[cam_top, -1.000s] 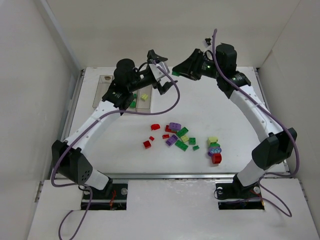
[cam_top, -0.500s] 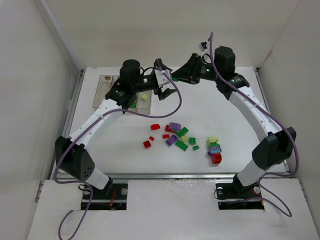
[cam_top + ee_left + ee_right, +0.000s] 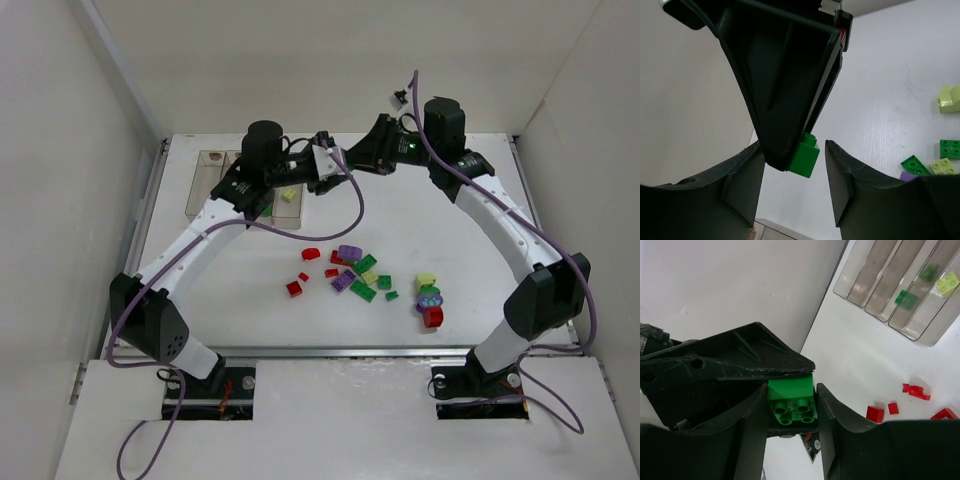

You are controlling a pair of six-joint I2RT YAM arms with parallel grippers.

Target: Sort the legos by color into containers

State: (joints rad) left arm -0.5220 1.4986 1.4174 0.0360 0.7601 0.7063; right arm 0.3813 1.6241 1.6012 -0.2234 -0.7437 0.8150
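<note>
- Top external: Above the far part of the worktop point(image 3: 470, 220), the left gripper point(image 3: 333, 166) and the right gripper point(image 3: 354, 160) meet tip to tip. They are just right of the containers point(image 3: 212, 185) at the far-left corner. Loose legos point(image 3: 352, 268) lie around the worktop's middle. Neither gripper's fingers can be made out here.
- Left wrist: The left gripper's fingers point(image 3: 742, 185) stand partly apart on either side of a green brick point(image 3: 805, 157). A gap shows beside the brick, which sits at the right gripper's tip.
- Right wrist: The right gripper's fingers point(image 3: 752, 440) are clamped on the green brick, its studs toward the camera. Beyond, the containers hold green pieces and one pale yellow piece.
</note>
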